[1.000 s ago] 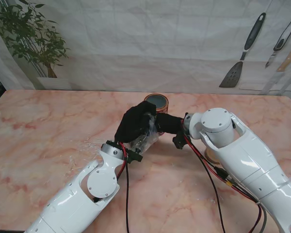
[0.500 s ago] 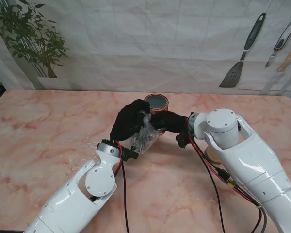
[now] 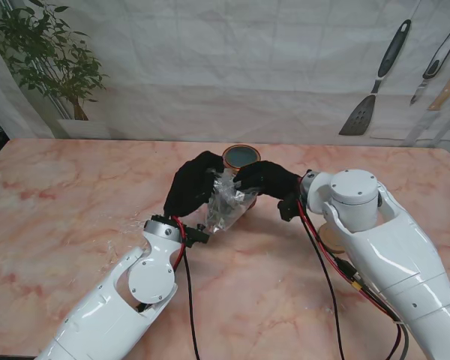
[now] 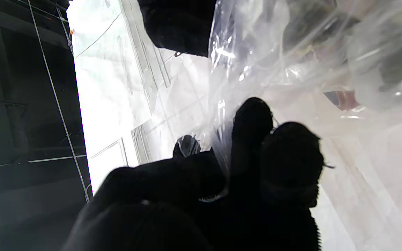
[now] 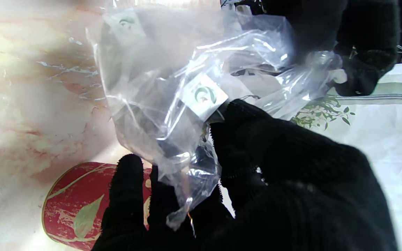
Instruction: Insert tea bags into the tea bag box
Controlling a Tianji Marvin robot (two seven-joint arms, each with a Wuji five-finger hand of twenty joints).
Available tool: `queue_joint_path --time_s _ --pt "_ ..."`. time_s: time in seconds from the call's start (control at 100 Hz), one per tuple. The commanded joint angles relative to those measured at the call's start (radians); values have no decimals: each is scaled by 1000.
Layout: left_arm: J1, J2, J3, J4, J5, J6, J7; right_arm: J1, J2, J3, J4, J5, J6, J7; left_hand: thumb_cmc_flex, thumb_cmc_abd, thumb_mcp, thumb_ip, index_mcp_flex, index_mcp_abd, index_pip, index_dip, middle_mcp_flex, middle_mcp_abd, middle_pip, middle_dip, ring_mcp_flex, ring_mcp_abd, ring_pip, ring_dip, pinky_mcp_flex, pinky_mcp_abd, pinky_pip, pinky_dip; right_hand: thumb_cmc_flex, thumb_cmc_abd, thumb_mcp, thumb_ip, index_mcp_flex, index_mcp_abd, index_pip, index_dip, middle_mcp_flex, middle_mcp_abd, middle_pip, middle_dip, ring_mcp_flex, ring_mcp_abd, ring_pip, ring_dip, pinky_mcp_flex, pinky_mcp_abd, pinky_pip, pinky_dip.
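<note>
Crinkled clear plastic bag (image 3: 226, 204) of tea bags with a white tag (image 5: 203, 94) hangs mid-table between 2 black knit-gloved hands, left hand (image 3: 192, 184) and right hand (image 3: 266, 180) both pinching it, just near of the round red tea bag box (image 3: 241, 158).

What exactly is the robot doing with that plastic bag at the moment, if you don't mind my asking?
Both black-gloved hands are gripping a clear plastic bag and holding it up over the marble table, the left hand on one side and the right hand on the other. White-tagged tea bags show through the plastic. The round red tea tin stands open just beyond the bag, and nothing is going into it yet.
</note>
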State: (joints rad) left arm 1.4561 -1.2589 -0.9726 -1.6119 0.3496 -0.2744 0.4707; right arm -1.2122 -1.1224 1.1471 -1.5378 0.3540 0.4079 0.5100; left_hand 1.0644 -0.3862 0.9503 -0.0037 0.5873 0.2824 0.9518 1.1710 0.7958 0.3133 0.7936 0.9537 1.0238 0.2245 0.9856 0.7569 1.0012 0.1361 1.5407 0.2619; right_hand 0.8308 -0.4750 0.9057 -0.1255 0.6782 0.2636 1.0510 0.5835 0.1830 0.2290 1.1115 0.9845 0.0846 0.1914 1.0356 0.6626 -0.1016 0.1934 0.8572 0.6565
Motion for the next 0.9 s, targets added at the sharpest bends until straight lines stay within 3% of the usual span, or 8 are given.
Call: queue_joint_path --time_s 0.0,0.52,0.77,0.89 --pt "-5 0 1 -5 0 5 -11 -9 -3 7 -19 0 -10 2 121 22 34 -17 -30 -18 9 7 -2 -89 33 34 -9 57 -3 1 7 -59 -15 -19 8 31 43 58 3 -31 38 18 -38 -23 -9 -16 -22 -30 -16 -13 -6 -36 -18 14" --pt "-7 4 0 1 -8 22 -29 -21 -31 25 -34 8 -96 -120 119 21 37 -16 -29 -18 7 9 0 -88 33 34 -6 55 2 4 13 -67 -9 -18 18 7 59 43 29 -14 25 10 -50 -27 -67 -69 -13 -34 -105 -68 -5 -42 -42 38" --pt "-12 -1 -5 11 1 35 -5 -31 -24 39 -61 6 -92 -106 118 20 38 -16 -29 -16 7 9 0 -86 33 33 -4 54 4 5 14 -70 -8 -19 8 -11 84 49 47 -2 19 13 -49 -20 -93 -94 -11 -32 -131 -82 -4 -39 -43 51" --pt "-14 -2 -6 14 7 38 1 -45 -19 52 -78 21 -102 -86 117 21 39 -16 -29 -18 7 9 0 -88 34 33 -3 55 4 5 16 -70 -7 -20 4 -24 98 52 59 5 14 12 -34 -3 -148 -143 -7 -24 -174 -102 -4 -32 -44 57"
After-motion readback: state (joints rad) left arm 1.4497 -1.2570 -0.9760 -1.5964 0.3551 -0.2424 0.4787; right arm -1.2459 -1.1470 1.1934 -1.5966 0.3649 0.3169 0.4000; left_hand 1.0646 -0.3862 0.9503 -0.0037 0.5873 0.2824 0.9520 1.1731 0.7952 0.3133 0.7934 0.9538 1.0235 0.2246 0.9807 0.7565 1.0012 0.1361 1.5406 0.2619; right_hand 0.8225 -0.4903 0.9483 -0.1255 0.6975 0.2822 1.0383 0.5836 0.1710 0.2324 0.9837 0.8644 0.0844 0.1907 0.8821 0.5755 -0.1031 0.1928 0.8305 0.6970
